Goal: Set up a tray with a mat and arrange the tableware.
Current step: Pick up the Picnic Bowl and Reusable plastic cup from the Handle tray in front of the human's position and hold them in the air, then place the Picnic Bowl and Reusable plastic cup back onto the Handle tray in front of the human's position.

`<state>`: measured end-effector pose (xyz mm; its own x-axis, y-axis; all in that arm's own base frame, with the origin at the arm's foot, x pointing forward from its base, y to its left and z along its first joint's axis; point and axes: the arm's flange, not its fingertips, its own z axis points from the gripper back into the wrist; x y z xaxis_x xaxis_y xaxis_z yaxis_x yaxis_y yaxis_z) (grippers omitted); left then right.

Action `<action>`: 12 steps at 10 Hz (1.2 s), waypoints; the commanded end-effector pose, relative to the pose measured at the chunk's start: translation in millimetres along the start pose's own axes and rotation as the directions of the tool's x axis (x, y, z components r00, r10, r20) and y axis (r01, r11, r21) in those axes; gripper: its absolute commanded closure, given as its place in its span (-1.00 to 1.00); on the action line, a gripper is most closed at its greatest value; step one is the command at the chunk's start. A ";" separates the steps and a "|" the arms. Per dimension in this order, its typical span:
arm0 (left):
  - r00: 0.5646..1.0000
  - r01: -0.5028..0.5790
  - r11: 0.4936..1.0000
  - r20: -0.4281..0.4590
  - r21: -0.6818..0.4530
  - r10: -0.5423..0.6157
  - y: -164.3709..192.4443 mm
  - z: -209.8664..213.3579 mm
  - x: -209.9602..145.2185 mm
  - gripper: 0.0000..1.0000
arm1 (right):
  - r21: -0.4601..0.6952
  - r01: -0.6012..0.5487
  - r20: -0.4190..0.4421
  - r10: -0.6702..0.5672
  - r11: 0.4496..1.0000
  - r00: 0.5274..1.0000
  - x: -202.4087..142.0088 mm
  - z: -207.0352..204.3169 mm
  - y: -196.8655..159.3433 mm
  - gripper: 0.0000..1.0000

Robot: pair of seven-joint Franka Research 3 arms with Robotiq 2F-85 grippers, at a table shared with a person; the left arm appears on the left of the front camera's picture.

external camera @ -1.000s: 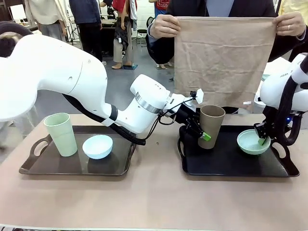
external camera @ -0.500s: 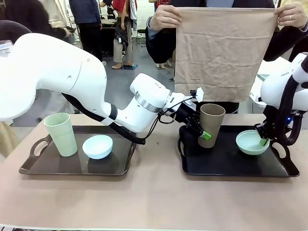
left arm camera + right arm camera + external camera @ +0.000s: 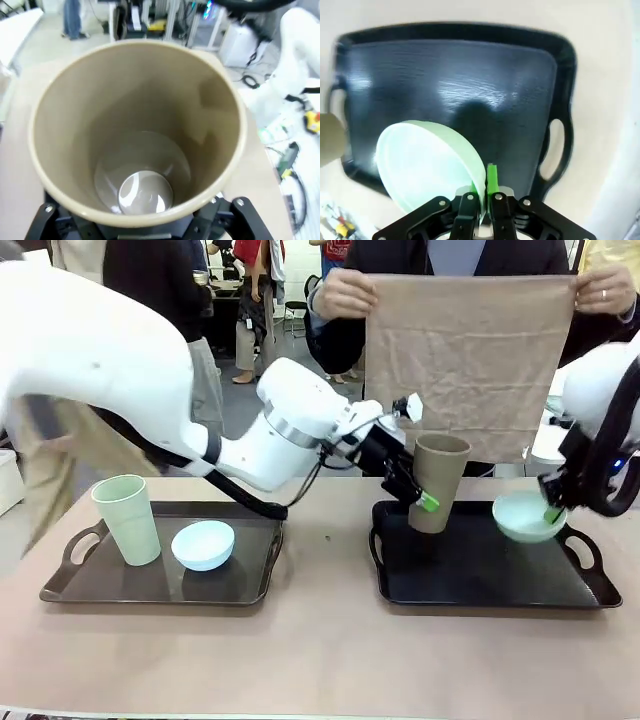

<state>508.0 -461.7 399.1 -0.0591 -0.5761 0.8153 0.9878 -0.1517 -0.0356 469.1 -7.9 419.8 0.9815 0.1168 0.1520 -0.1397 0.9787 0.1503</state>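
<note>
The left tool [image 3: 424,498] clasps the taupe tumbler [image 3: 438,475] over the far-left corner of the dark tray [image 3: 480,580], its wrist view revealing an empty inside (the right tool [image 3: 481,192] pinches the tilted mint bowl [image 3: 427,165] by its rim above that tray).

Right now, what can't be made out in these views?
Left wrist view: taupe tumbler covers the fingertips of the left gripper.
Front view: mat hides the torso of the person; left arm blurred; right arm cut by the right edge.
Right wrist view: tray blurred; mint bowl covers part of it; tumbler cut by the left edge.
</note>
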 end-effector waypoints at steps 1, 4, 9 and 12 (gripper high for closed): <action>1.000 -0.004 1.000 0.006 -0.009 0.004 -53.8 60.8 37.2 1.00 | 0.065 -0.055 0.108 0.048 0.996 0.993 -40.5 83.3 11.6 1.00; 0.998 0.037 0.997 0.054 0.067 -0.041 -101.2 104.6 69.8 1.00 | 0.024 -0.040 0.154 0.036 0.999 0.987 -60.0 129.8 25.5 1.00; 1.000 0.024 0.999 0.017 0.022 -0.025 -67.7 78.1 74.8 1.00 | 0.036 -0.047 0.156 0.041 0.998 0.987 -52.9 134.8 21.4 1.00; 1.000 0.024 0.999 0.017 0.022 -0.025 -67.7 78.1 74.8 1.00 | 0.036 -0.047 0.156 0.041 0.998 0.987 -52.9 134.8 21.4 1.00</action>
<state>449.3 -433.0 503.3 -0.0660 -0.5516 0.8315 0.9894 -0.1445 -0.0173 395.3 -16.3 545.2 0.9459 0.1305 0.2971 -0.1906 0.9644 0.1831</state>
